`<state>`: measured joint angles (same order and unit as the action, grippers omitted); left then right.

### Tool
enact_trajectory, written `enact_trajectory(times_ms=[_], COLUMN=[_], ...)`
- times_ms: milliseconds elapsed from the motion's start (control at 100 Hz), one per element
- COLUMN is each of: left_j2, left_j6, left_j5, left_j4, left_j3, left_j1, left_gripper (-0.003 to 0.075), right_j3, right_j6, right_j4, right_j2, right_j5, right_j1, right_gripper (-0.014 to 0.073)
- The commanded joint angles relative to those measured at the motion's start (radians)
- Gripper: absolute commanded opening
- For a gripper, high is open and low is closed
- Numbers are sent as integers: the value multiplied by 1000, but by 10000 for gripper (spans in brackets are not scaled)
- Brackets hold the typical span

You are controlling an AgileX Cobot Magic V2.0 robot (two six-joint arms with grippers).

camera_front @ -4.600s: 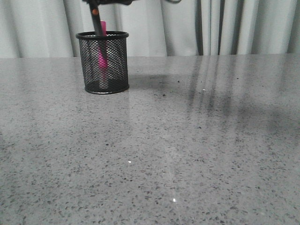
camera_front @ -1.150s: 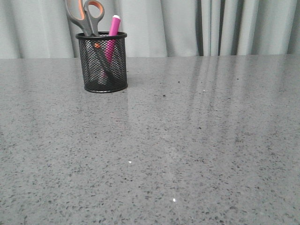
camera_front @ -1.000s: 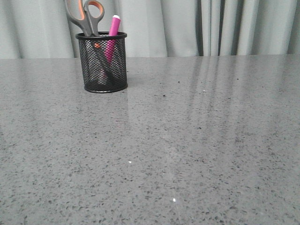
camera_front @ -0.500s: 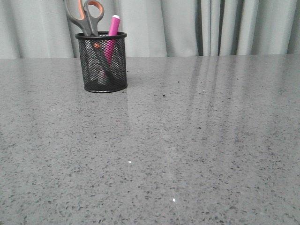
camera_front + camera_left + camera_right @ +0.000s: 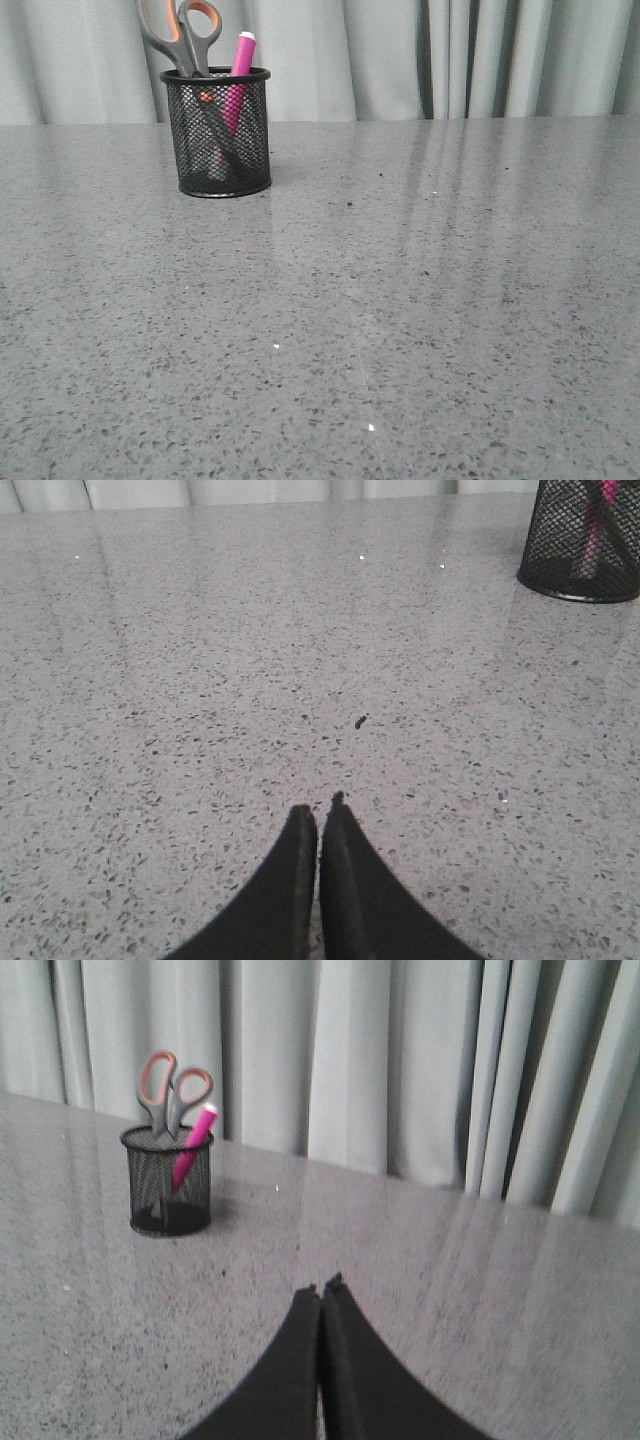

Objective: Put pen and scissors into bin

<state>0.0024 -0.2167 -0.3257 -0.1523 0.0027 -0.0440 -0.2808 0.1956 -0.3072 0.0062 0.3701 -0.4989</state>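
While pen (image 5: pixel 240 75), scissors (image 5: pixel 182 35) stand in bin (image 5: pixel 218 135), both hands (image 5: pixel 318 822) (image 5: pixel 320 1295) clenched empty, well apart.

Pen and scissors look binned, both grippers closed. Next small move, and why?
Probably none beyond holding both arms parked. The scissors and pen stand inside the bin, handles up, while the left gripper and right gripper are shut, empty and clear of it.

One pen (image 5: pixel 238 75), one scissors (image 5: pixel 181 35), one bin (image 5: pixel 218 135)
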Motion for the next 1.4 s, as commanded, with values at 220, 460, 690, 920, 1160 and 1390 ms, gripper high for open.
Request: enact_trajectory(times_ms=[220, 460, 690, 920, 1160, 1390], left_j2=[9, 9, 9, 9, 9, 9], left_j6=[11, 11, 11, 11, 11, 11], left_j5=[66, 66, 66, 66, 66, 66], left_j4=[-4, -4, -4, -4, -4, -4], left_j3=[43, 43, 43, 43, 43, 43], left_j1=[2, 2, 2, 2, 2, 2], left_gripper=[-19, -19, -19, -19, -19, -19], right_j3=[298, 305, 305, 305, 305, 305], right_j6=[-73, -133, -232, -272, -272, -272], right_j4=[121, 167, 217, 225, 225, 225], right_j2=[121, 25, -36, -36, -36, -36], right_j5=[-477, -252, -86, -88, -88, -88], right_j1=[305, 420, 450, 450, 450, 450], right_gripper=[-69, -69, -69, -69, -69, -69])
